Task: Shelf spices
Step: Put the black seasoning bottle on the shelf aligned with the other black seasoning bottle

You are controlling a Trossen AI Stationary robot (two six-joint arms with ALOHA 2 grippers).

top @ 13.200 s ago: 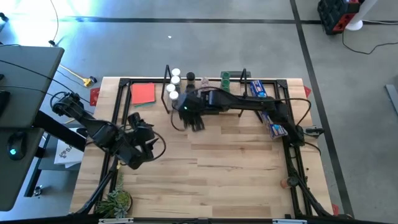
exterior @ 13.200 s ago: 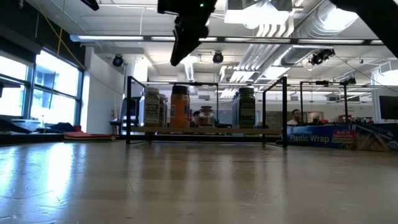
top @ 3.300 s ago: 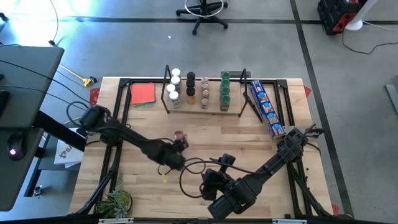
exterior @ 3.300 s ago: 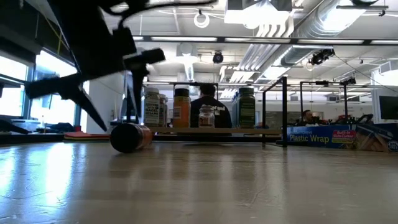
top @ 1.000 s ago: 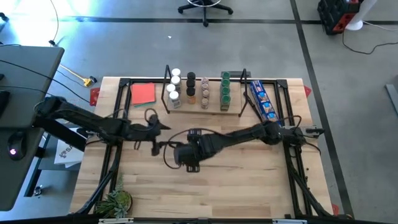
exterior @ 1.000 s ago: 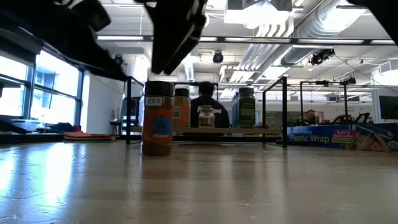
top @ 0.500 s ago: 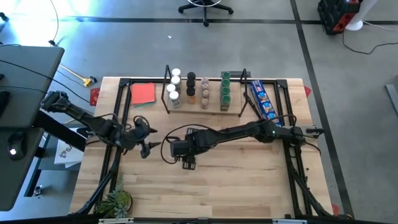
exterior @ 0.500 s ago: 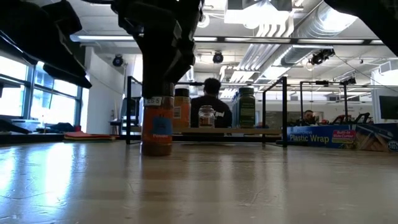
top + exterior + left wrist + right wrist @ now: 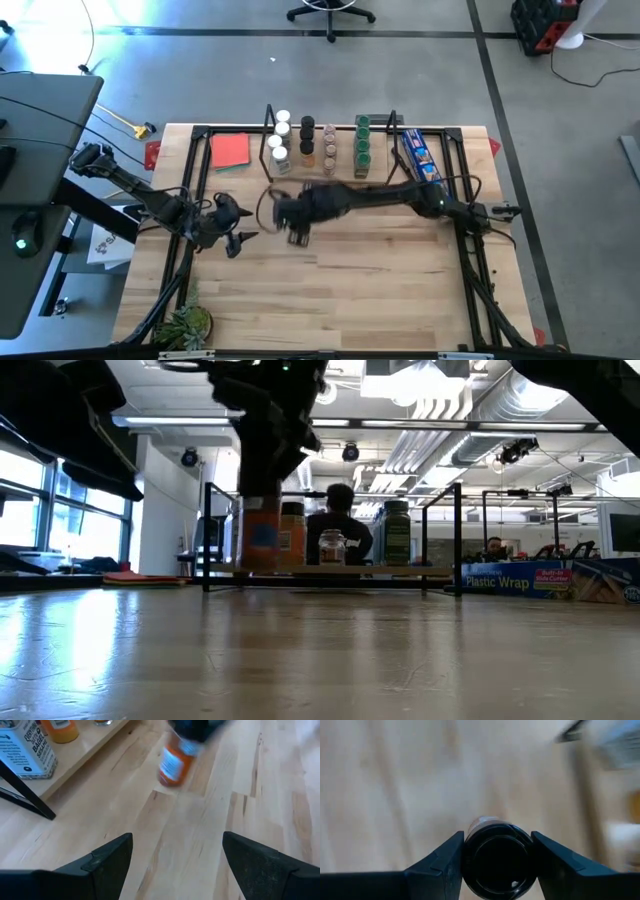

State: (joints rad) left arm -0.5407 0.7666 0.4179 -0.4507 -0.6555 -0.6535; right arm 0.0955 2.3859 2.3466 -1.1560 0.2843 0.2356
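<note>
In the high view the right gripper (image 9: 291, 215) clamps a jar (image 9: 297, 232) at frame centre below the shelf (image 9: 330, 172), the left gripper (image 9: 238, 226) spread open left of it; low view, the jar (image 9: 262, 538) hangs upright, long axis vertical, at upper left.

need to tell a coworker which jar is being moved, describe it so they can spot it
Start at the shelf along the table's far edge. Just in front of its left half, the right hand grips a black-capped jar with an orange label. It is the only jar off the shelf, lifted clear of the table.
</note>
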